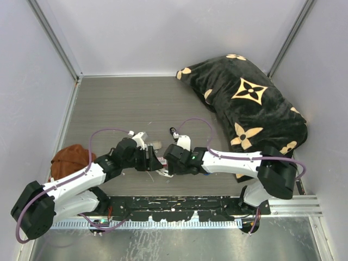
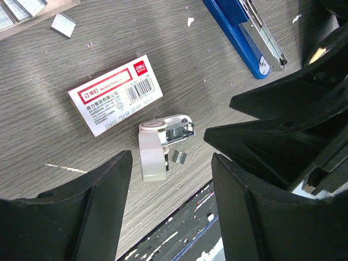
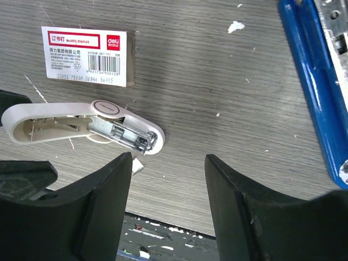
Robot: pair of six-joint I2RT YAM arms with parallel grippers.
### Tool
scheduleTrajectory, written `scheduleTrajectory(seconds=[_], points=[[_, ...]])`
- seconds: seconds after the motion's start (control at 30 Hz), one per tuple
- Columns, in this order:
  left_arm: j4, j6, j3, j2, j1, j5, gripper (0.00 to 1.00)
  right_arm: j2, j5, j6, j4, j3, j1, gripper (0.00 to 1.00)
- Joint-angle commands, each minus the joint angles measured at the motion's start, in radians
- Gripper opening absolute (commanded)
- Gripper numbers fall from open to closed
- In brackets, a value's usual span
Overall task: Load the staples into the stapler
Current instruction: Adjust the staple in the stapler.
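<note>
The left gripper (image 2: pixel 172 182) and right gripper (image 3: pixel 167 182) hang released and empty over the grey wood-grain counter (image 2: pixel 190 70). The slim glossy blue stapler (image 2: pixel 234 30) lies ahead-right of the left gripper, and the small ribbed silvery staples (image 2: pixel 64 24) ahead-left.

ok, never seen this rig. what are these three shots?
Two robot arms stand at the near edge of a grey table. The top picture is from a fixed camera above and behind them; the other two are from a camera on each wrist, the black shapes at the bottom being that arm's own fingers. The left tool and right tool are both open, holding nothing. Below them lie a blue stapler with its silver channel showing, a red-and-white staple box, a small white hinged piece and a loose block of staples. A brown lump and a black patterned blanket sit at the sides.
</note>
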Motion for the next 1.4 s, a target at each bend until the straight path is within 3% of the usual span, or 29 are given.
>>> scheduleTrajectory(seconds=[0.0, 0.2, 0.57, 1.37], points=[[0.029, 0.003, -0.002, -0.035, 0.009, -0.006, 0.63, -0.108, -0.016, -0.004, 0.07, -0.05, -0.032, 0.63], [0.032, -0.015, -0.019, -0.075, 0.016, -0.002, 0.65, -0.148, -0.071, -0.04, 0.14, -0.094, -0.061, 0.64], [0.069, -0.076, -0.049, -0.081, 0.03, 0.012, 0.68, -0.019, -0.135, -0.099, 0.196, -0.04, -0.062, 0.64], [0.115, -0.08, -0.058, -0.063, 0.034, 0.051, 0.68, 0.04, -0.106, -0.067, 0.172, -0.048, -0.062, 0.61]])
